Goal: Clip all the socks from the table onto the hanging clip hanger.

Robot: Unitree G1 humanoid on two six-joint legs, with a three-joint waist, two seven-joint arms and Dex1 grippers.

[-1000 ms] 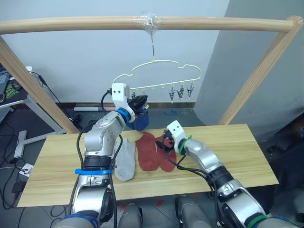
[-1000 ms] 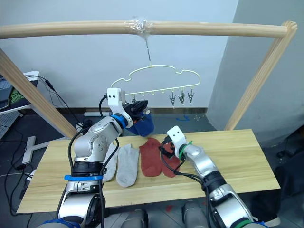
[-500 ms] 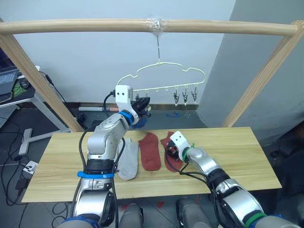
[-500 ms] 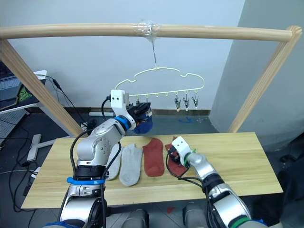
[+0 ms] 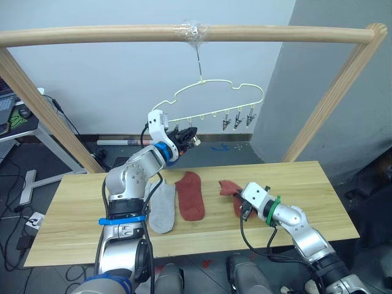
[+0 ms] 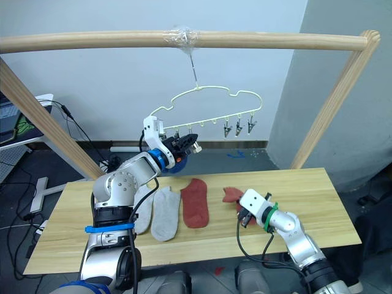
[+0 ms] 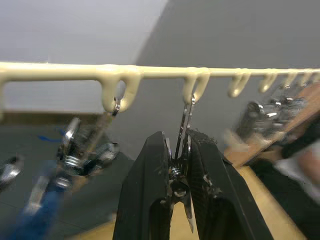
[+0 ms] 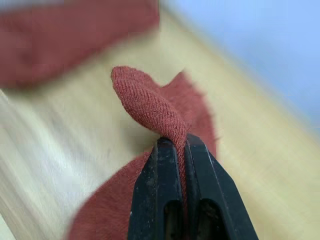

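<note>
1. The left gripper (image 7: 180, 165) is squeezing a metal clip (image 7: 184, 125) on the hanger (image 5: 211, 92) — fingers clamped on it, a blue sock (image 6: 174, 164) hanging just behind.
2. Two grey socks (image 5: 162, 207) and one red sock (image 5: 190, 195) are lying lengthwise, 12 to 6 o'clock, on the table (image 5: 73, 220).
3. The right gripper (image 8: 175, 150) is pinching the other red sock (image 8: 150, 107) — the hanger is sitting toward 11 o'clock, high above it.
4. The right wrist view is showing the raised fold of knit between the fingers.

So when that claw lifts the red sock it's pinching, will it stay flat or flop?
Probably flop: the rust red sock already folds into a ridge where the right claw pinches it. It looks like thin knit, so likely light, and should drape rather than slip.
</note>
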